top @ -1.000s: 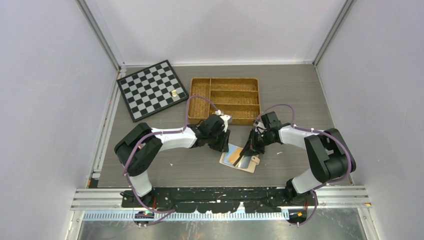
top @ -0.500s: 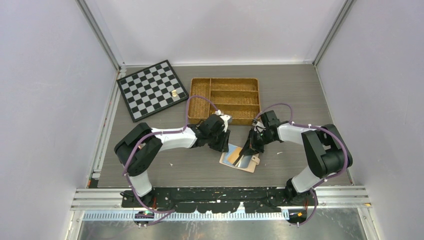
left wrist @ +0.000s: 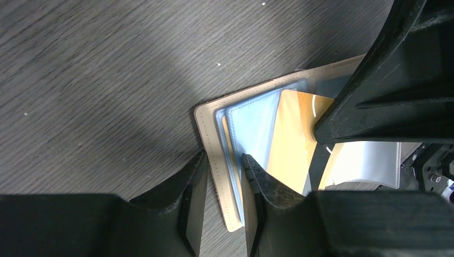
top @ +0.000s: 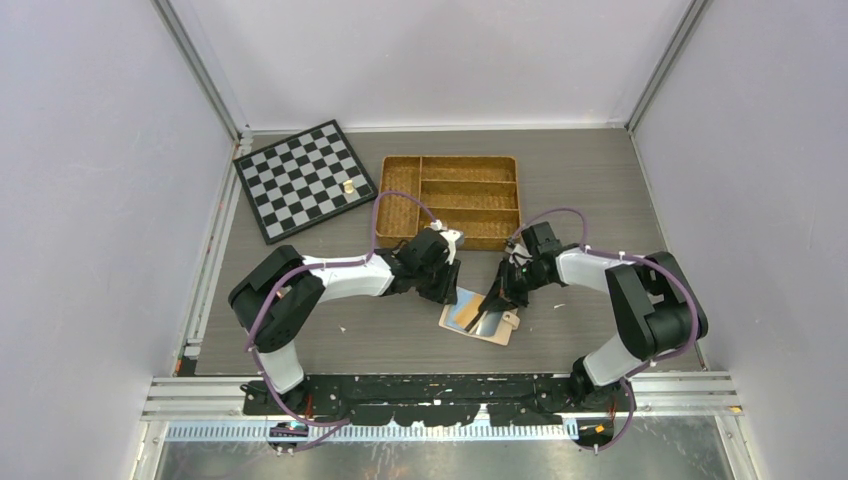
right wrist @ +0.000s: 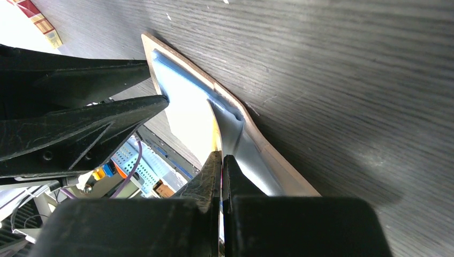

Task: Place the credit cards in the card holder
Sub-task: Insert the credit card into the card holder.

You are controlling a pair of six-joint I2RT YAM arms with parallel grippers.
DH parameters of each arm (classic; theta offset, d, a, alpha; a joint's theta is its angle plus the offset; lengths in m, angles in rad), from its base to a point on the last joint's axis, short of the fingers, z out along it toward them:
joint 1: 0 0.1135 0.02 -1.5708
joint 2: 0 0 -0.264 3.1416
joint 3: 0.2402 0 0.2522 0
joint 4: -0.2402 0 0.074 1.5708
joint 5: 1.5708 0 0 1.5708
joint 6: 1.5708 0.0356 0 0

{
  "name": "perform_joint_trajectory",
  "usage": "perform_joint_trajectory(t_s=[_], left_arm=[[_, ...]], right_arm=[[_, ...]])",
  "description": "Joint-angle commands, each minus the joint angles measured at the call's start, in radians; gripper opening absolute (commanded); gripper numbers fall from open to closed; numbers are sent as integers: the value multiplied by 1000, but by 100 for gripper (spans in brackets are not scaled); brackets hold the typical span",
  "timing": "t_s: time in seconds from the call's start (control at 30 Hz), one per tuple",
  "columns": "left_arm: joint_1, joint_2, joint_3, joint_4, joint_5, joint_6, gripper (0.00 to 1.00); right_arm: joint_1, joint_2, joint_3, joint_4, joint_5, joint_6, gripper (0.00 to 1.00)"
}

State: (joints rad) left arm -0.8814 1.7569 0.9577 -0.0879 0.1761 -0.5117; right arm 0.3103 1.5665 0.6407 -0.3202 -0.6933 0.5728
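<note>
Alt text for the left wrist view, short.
The left gripper straddles the edge of the open card holder on the dark wood table. An orange card lies by pale blue sleeves; the right gripper's black finger looms at right.

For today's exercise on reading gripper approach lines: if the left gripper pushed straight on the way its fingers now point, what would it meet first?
Probably the card holder: the left gripper already straddles its stitched edge, so its sleeves and orange card come next, then the right gripper.
</note>
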Motion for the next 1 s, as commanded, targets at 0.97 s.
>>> perform_joint_trajectory(t_s=[0.97], left_arm=[[-8,7,-29,-15,26,59,30]], right_arm=[[4,140,65,-44,85,-47,0]])
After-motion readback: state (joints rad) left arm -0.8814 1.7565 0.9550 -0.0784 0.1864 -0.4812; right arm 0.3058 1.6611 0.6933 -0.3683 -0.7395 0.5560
